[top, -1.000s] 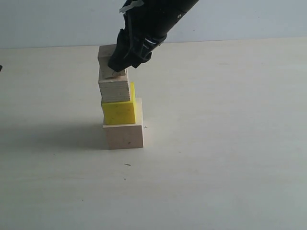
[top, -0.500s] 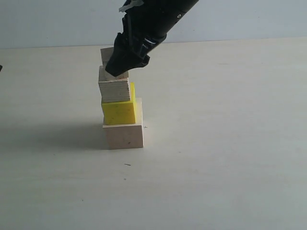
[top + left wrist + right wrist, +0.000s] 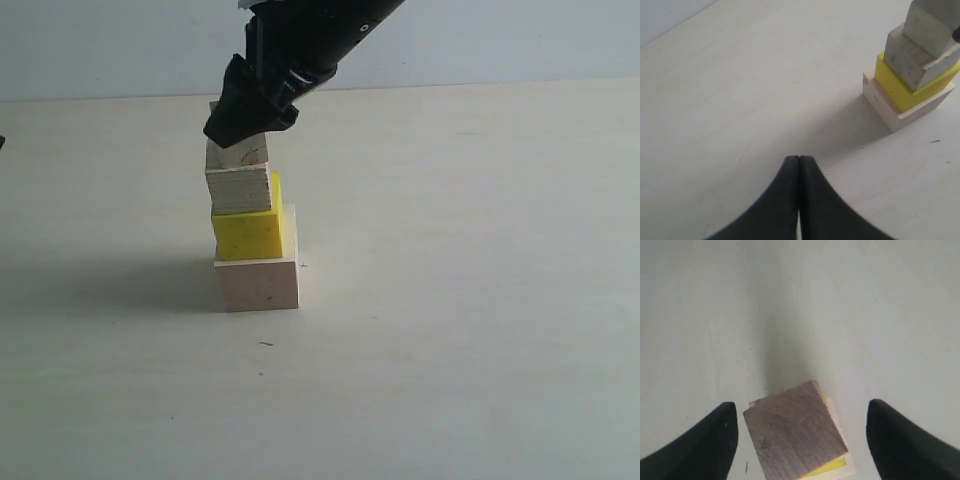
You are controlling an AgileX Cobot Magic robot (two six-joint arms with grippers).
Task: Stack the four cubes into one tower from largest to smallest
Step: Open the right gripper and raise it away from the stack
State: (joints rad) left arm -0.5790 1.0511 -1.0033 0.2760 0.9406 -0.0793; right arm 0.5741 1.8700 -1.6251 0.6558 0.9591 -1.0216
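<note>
On the pale table, the tower of 4 cubes stands left of centre. The right gripper has spread wide, released the smallest cube on top and risen slightly, empty: stacking looks done. The left gripper sits closed, holding nothing.

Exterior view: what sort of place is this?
Probably a robot test bench rather than a home or workshop. What shows it: a bare pale tabletop, a plain light wall behind it, and a tower of four cubes standing under a black robot hand.
</note>
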